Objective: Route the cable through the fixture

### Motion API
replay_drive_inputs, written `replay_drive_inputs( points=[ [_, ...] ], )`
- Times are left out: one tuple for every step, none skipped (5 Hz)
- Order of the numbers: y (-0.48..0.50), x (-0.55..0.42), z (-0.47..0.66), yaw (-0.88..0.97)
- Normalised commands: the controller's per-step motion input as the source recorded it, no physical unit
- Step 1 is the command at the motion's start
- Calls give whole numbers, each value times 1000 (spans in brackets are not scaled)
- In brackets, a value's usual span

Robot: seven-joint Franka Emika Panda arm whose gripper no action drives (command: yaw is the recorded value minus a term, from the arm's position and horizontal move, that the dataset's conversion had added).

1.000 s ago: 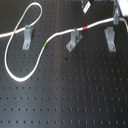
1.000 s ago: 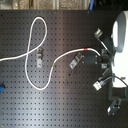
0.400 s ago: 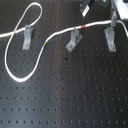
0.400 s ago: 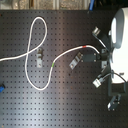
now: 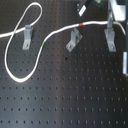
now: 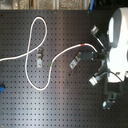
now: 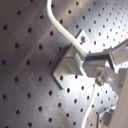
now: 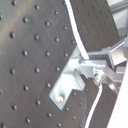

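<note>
The white cable (image 5: 35,64) loops across the upper left of the first exterior view, passes behind two metal clips (image 5: 74,40), and reaches the gripper (image 6: 98,54), whose jaw state I cannot tell.

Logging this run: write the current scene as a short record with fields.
surface: black perforated board
cable: white cable, looped at the first exterior view's left, running toward its right
markers: red band; green band
fixtures: three metal brackets
gripper: gripper near the red band; fingers shut on the cable
routing: unfinished
</note>
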Motion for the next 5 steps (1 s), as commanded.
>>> replay_drive_inputs(
  points=[
    [1, -25, 20, 0],
    [43, -303, 190, 303],
    [72, -267, 254, 346],
    [40, -137, 752, 146],
    [78, 29, 749, 0]
  ],
)
